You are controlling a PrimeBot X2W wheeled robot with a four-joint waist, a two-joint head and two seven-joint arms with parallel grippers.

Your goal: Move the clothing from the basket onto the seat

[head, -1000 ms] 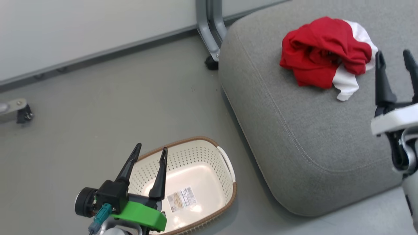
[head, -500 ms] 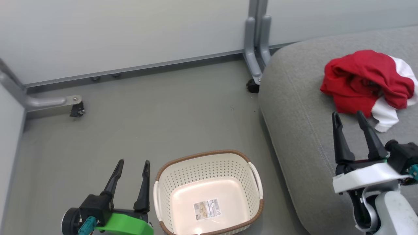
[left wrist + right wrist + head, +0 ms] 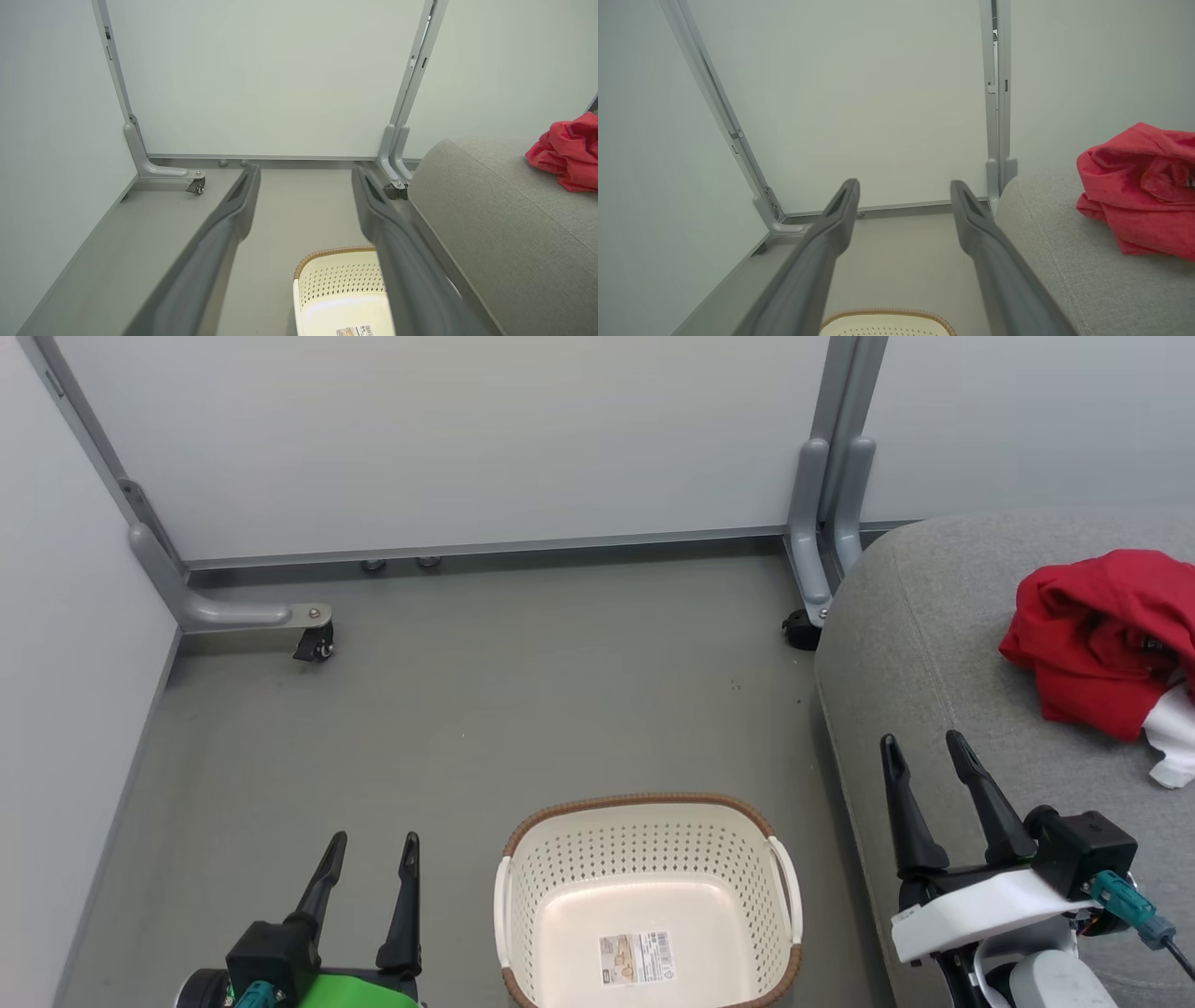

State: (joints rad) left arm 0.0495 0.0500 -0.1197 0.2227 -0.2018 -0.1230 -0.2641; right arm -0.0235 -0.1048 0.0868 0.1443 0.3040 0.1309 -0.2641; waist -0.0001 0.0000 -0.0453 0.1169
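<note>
The red and white clothing (image 3: 1102, 649) lies bunched on the grey seat (image 3: 934, 653) at the right edge of the head view. The same clothing (image 3: 567, 151) (image 3: 1139, 196) shows red on the seat (image 3: 504, 224) (image 3: 1069, 275) in both wrist views. The cream basket (image 3: 649, 905) stands on the floor in front of me, with just a label sticker inside. My left gripper (image 3: 372, 845) is open left of the basket, holding nothing. My right gripper (image 3: 924, 747) is open over the seat's left edge, short of the clothing.
Pale partition panels close off the back and left. A grey panel foot with a caster (image 3: 313, 644) sits at the back left, and another foot (image 3: 803, 625) stands against the seat's far corner. Grey floor lies between the basket and the panels.
The head camera has swung left, so seat and clothing slid toward the right edge. My left gripper has left the basket and is beside it. My right gripper has drawn back from the clothing.
</note>
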